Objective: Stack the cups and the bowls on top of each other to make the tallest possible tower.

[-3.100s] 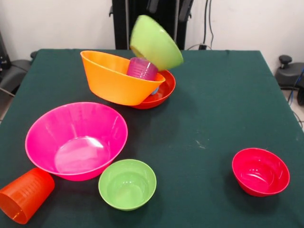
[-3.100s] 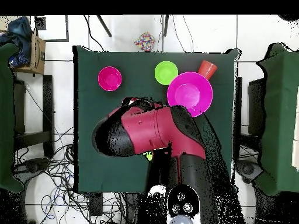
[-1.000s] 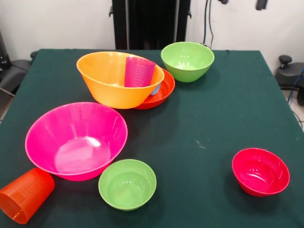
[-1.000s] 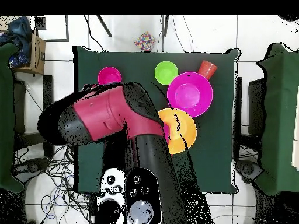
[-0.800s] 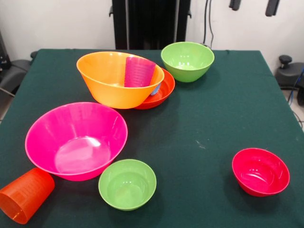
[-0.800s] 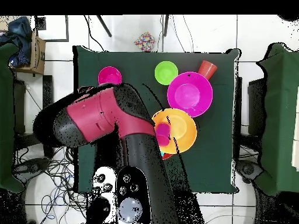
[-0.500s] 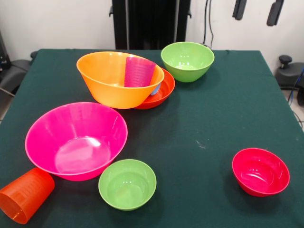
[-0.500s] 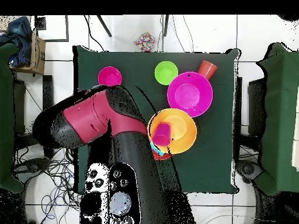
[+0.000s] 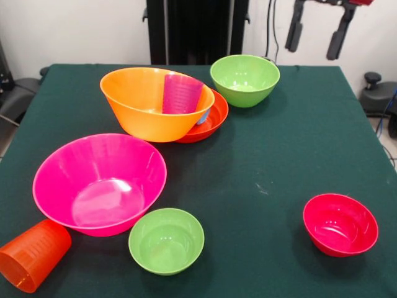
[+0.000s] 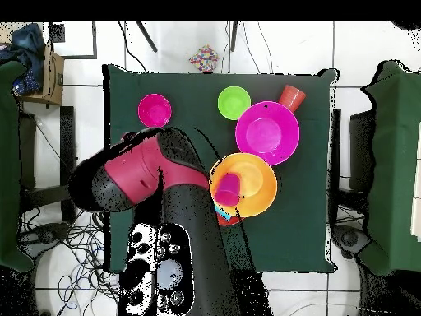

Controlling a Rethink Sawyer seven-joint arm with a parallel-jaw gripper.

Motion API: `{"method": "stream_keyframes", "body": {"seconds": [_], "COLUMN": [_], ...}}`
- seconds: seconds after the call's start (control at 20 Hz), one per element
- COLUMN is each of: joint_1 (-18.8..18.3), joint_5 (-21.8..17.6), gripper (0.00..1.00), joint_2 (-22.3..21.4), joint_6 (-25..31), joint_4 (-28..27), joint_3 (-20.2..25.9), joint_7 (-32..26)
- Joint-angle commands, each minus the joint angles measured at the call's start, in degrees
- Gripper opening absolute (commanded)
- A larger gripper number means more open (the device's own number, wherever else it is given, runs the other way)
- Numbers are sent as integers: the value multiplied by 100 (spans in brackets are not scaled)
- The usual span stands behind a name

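The tower is a large orange bowl (image 9: 149, 105) leaning on a shallow red-orange bowl (image 9: 214, 118), with a purple cup (image 9: 182, 93) inside and a sliver of a blue cup (image 9: 203, 118) beneath. It also shows in the overhead view (image 10: 251, 185). A medium lime green bowl (image 9: 244, 79) stands upright on the table just right of it. My gripper (image 9: 315, 36) hangs open and empty at the top right, above and right of that bowl. The large pink bowl (image 9: 99, 183), small lime green bowl (image 9: 166, 241), small crimson bowl (image 9: 340, 224) and an orange cup (image 9: 31, 254) lying on its side sit near the front. No red cup shows.
The dark green table (image 9: 279, 155) has bare cloth between the tower and the crimson bowl. The pedestal (image 9: 195, 28) stands behind the far edge. In the overhead view the red arm (image 10: 136, 173) covers the table's left half and hides the medium green bowl.
The medium green bowl, earlier tilted in the air over the tower, now stands on the table beside it. The open gripper has come down and leftward at the top right of the front view.
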Motion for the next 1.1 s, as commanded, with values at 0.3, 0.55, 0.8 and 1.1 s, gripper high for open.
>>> {"method": "stream_keyframes", "body": {"seconds": [0.3,0.55,0.8,1.1], "joint_1": [182,210,300,466], "joint_5": [-692,-712,-710,-635], "gripper": [100,100,100,100], "joint_2": [505,521,648,711], "joint_6": [-697,-875,-977,-1141], "joint_4": [581,687,647,724], "joint_3": [-462,-574,-704,-849], "joint_7": [137,25,11,92]}}
